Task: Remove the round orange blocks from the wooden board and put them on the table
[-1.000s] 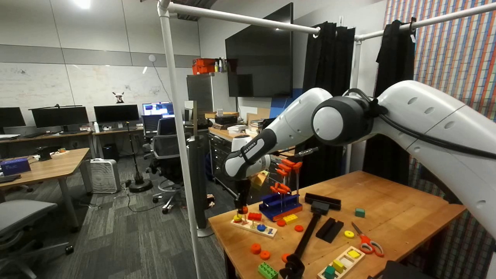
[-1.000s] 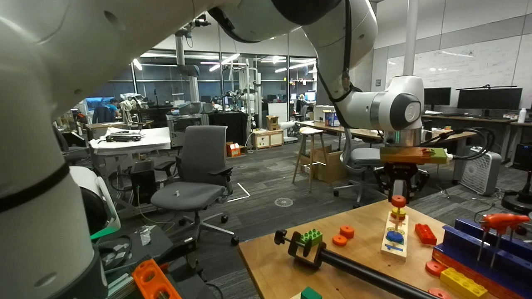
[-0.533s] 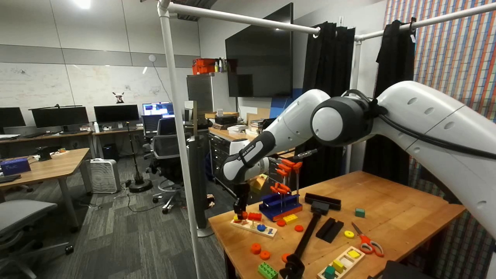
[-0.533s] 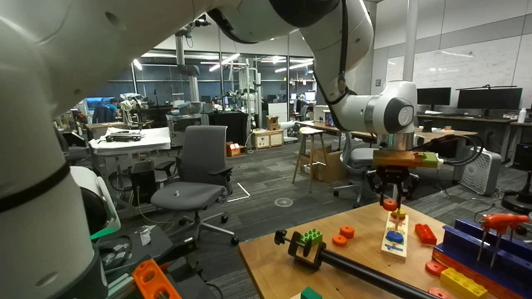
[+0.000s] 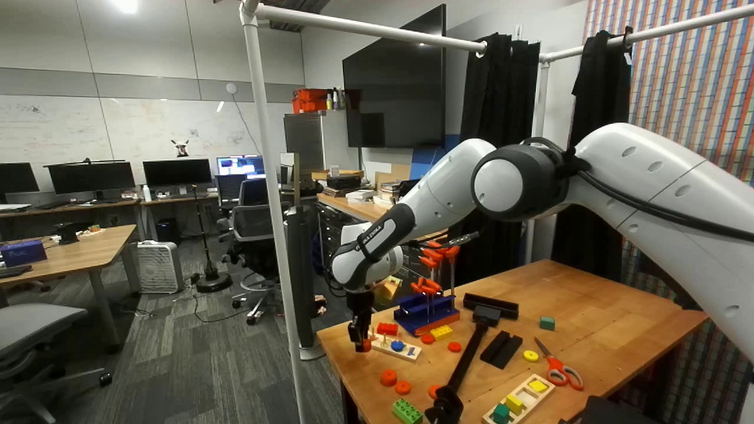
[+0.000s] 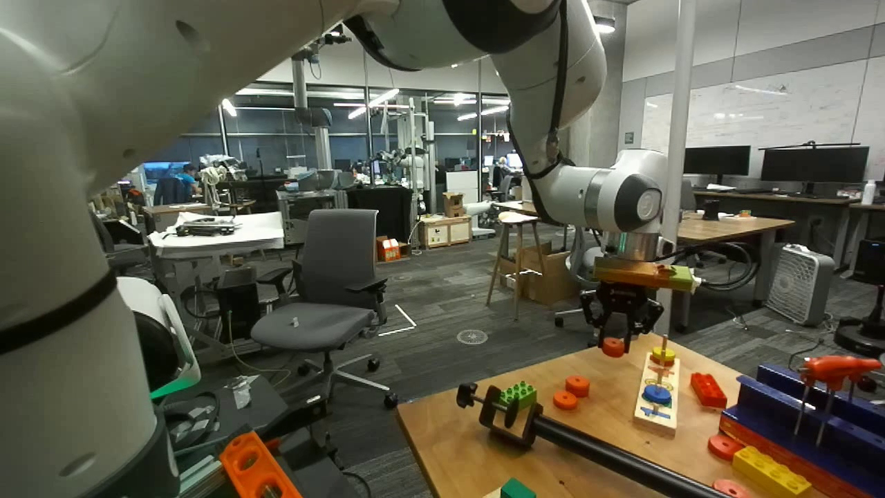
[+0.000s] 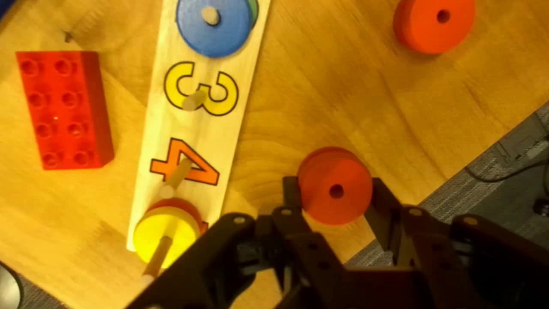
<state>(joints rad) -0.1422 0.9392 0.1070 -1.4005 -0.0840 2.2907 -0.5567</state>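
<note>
The wooden board (image 7: 171, 124) lies on the table (image 7: 326, 86) and also shows in both exterior views (image 5: 412, 357) (image 6: 667, 422). Its "4" and "3" pegs are bare; a blue disc (image 7: 214, 32) sits on one peg. A yellow disc (image 7: 165, 234) covers most of an orange-red disc (image 7: 191, 208) at the board's end. My gripper (image 7: 335, 193) is shut on a round orange block (image 7: 339, 206), above the table beside the board. The held block also shows in both exterior views (image 5: 366, 346) (image 6: 612, 347). Other round orange blocks (image 6: 577, 385) (image 6: 565, 399) (image 5: 454, 347) lie on the table.
A red brick (image 7: 55, 111) lies beside the board. A blue holder (image 5: 427, 315) with orange-handled tools stands behind it. A black clamp bar (image 6: 608, 453), green brick (image 6: 518, 394), yellow brick (image 5: 442, 333), scissors (image 5: 559, 371) and another board (image 5: 533, 396) are on the table.
My gripper has carried the orange block off to the side of the board's pegs and lowered it, moving down in both exterior views and left in the second. The grip has stayed shut.
</note>
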